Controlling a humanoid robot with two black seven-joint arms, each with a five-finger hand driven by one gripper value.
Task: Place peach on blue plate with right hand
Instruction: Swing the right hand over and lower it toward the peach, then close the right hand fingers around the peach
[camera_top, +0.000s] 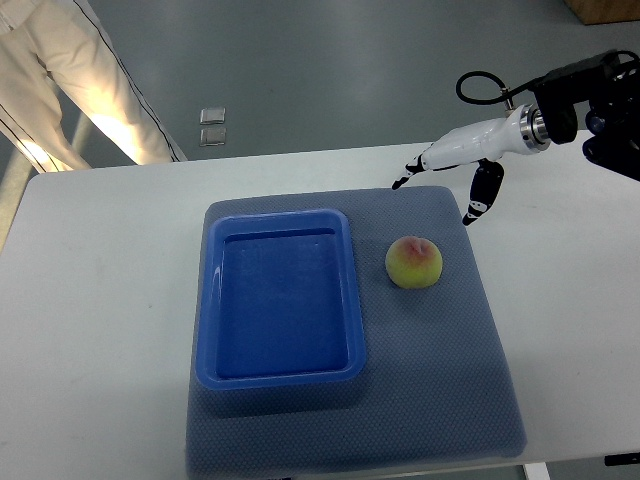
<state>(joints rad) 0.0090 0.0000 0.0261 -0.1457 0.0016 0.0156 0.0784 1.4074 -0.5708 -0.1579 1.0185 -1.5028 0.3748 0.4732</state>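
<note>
A white table (100, 300) is seen under a grey-blue textured mat (440, 380), which is laid flat on the table's middle. Beyond the table's far edge, a grey floor (350, 70) is shown, with a small metal floor plate (212, 127) set into it. At the table's far-left corner, a person's light trouser legs (70, 80) are seen.

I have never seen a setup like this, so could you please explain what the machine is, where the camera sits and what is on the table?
There is one picture, taken from the robot's own side, looking steeply down. The white arm entering from the right ends in the right hand, a fingered hand; its fingers are spread and hold nothing. The left arm is out of view. On the white table lies a grey-blue mat. On it sit an empty blue plate, shaped like a shallow tray, and beside it a peach. A person's legs show at top left.
</note>
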